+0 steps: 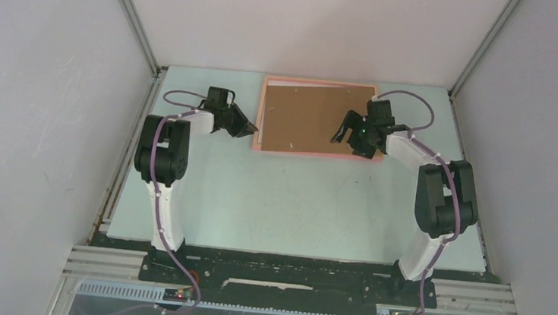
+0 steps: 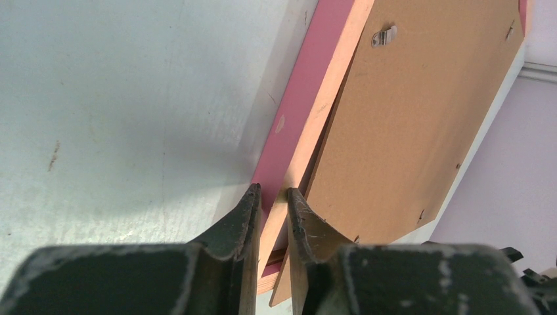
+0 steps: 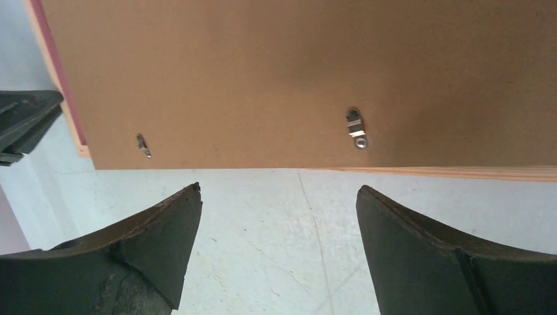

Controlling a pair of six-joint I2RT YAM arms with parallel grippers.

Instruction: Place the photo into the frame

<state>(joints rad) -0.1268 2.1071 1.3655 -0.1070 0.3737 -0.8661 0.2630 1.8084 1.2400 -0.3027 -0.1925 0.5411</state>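
The frame [image 1: 299, 152], salmon-pink rimmed, lies face down at the back of the table. A brown backing board [image 1: 310, 118] rests on it, slightly skewed. My left gripper [image 1: 250, 131] is at the frame's left edge. In the left wrist view its jaws [image 2: 270, 193] are shut on the frame's [image 2: 302, 111] wooden rim, next to the board [image 2: 420, 111]. My right gripper [image 1: 346, 137] hovers over the frame's near right part. It stands open [image 3: 279, 190] with only bare table between the fingers, just short of the frame's near rim [image 3: 492, 173]. The photo is out of view.
Metal clips [image 3: 355, 128] sit on the backing board [image 3: 295, 72], one also near its left side [image 2: 384, 36]. The left gripper's tip [image 3: 23, 121] shows at the left of the right wrist view. White enclosure walls [image 1: 55, 69] surround the pale table [image 1: 279, 203].
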